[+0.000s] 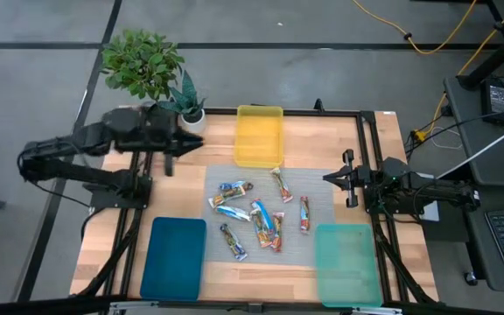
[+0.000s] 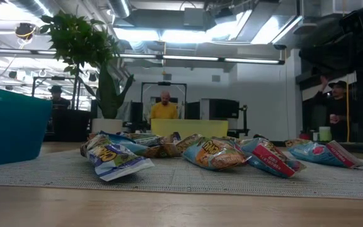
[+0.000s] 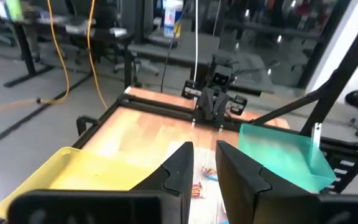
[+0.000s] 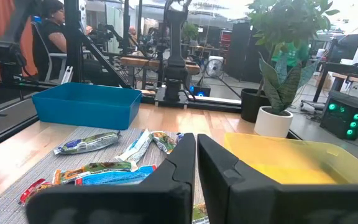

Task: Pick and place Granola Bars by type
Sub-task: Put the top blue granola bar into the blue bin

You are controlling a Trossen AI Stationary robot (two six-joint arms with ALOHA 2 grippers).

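Several granola bars point(image 1: 261, 213) lie flat and loose on a grey mat point(image 1: 322, 179) at the table's middle. Some are blue-and-white point(image 1: 233, 189), some red-orange point(image 1: 304, 213), and one is darker point(image 1: 233, 241); the low view shows them in a row point(image 2: 216, 153). My left gripper point(image 1: 198, 144) hangs raised over the table's far left, pointing toward the right, open, with nothing between its fingers point(image 3: 204, 163). My right gripper point(image 1: 326, 178) waits at the mat's right edge, shut and holding nothing point(image 4: 196, 155). Only my right gripper shows in the low view.
A yellow tray point(image 1: 259, 136) stands at the far middle, a dark blue tray point(image 1: 174, 256) near left, and a teal tray point(image 1: 348, 262) near right. Potted plants point(image 1: 147, 66) stand at the far left corner. People are in the room beyond the table.
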